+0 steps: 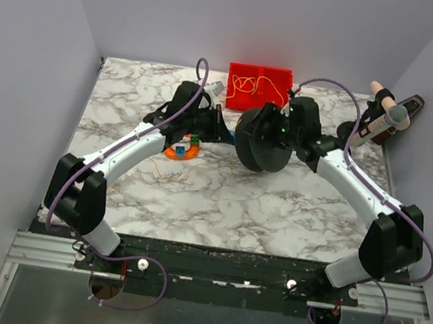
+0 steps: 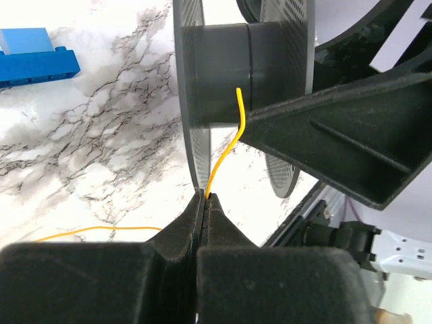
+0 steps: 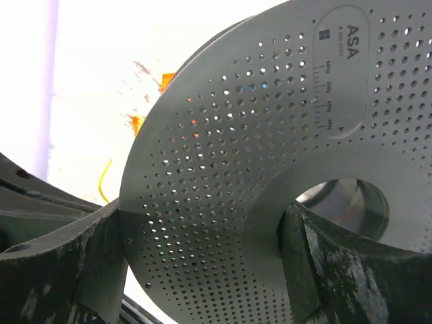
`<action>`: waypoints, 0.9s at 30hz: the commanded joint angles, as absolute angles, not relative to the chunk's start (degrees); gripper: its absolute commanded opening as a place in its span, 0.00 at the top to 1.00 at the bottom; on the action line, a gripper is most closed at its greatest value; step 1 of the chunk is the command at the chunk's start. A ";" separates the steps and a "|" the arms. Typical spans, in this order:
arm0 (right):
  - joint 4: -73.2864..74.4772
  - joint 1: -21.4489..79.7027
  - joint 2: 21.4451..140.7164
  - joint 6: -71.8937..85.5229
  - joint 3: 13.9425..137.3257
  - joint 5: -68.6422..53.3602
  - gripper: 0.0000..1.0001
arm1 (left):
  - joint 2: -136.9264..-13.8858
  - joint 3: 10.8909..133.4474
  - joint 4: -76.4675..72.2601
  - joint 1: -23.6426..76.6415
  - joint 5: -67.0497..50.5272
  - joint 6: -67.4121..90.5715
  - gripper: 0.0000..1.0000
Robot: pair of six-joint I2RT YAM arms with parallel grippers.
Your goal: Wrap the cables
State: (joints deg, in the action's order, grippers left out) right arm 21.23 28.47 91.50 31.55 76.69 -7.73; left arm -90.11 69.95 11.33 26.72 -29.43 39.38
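Observation:
One thin yellow cable (image 2: pixel 226 155) rises from my left gripper (image 2: pixel 205 197), whose jaws are pressed shut on it. The cable's free end curls against the hub of a black perforated spool (image 2: pixel 223 74). The rest of that cable trails left across the marble (image 2: pixel 94 231). From above, the left gripper (image 1: pixel 220 126) sits just left of the spool (image 1: pixel 259 140). My right gripper (image 3: pixel 202 229) holds the spool (image 3: pixel 236 169) wide, one finger outside the flange and one in its centre hole. More yellow cable lies looped on the table (image 1: pixel 170 173).
A red tray (image 1: pixel 234 71) with tangled yellow wire stands at the back centre. An orange ring with small blocks (image 1: pixel 181 151) lies under the left arm, and a blue brick (image 2: pixel 34 57) is nearby. A microphone-like object (image 1: pixel 386 118) rests at the back right.

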 commanded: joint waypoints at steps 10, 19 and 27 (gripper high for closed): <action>-31.07 29.53 78.23 61.78 48.54 -6.41 0.99 | -84.55 73.30 21.00 33.30 -13.27 18.56 1.00; -43.50 29.53 80.16 64.78 44.12 -8.18 0.99 | -82.44 70.49 19.96 35.07 -7.13 13.89 1.00; -55.64 29.44 86.57 74.71 40.17 -14.40 0.99 | -81.57 69.87 21.62 35.33 -8.17 11.25 1.00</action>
